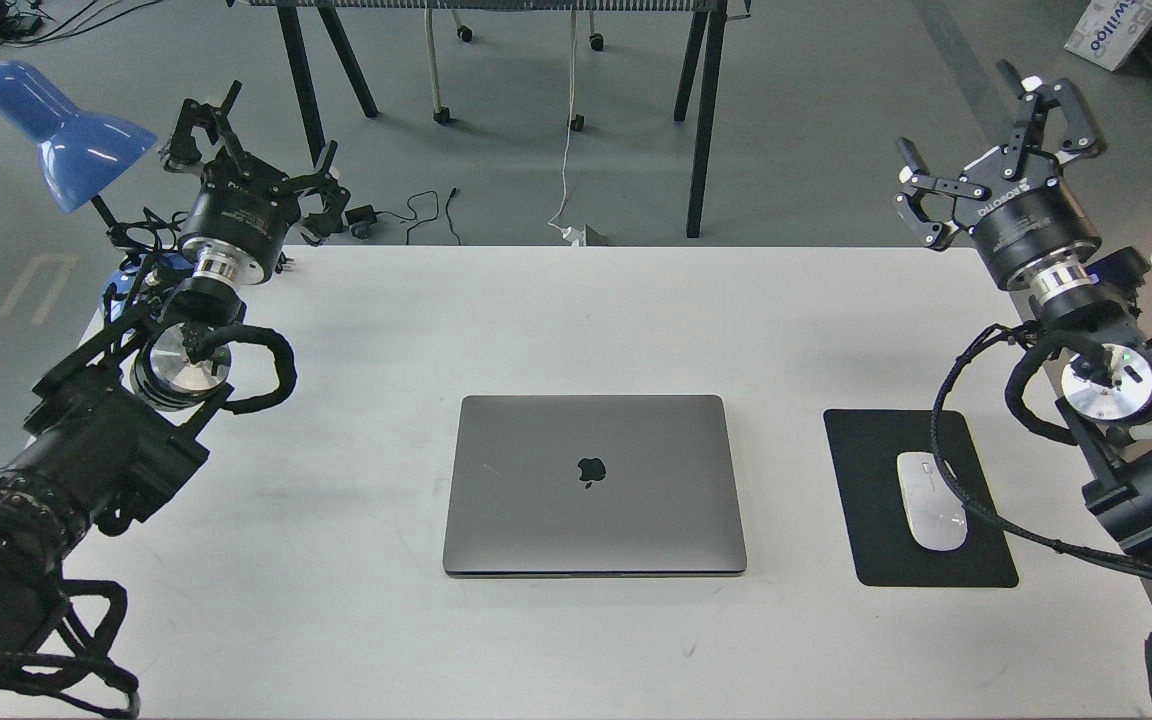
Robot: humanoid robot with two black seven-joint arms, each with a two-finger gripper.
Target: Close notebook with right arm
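Notebook (pixel 594 485) lies lid-down and flat at mid-table, so I judge the closing done. My right gripper (pixel 994 135) hangs high beyond the far right corner, fingers spread and empty, well clear of the mouse (pixel 931 500). Left gripper (pixel 251 140) is parked by the lamp (pixel 61 135), fingers spread.

White table with a closed laptop

A white table (pixel 336 600) with rounded corners carried a closed grey notebook (pixel 593 485) near its middle. Well apart to the right lay a black mouse pad (pixel 876 540), with a white mouse (pixel 930 500) resting on it.
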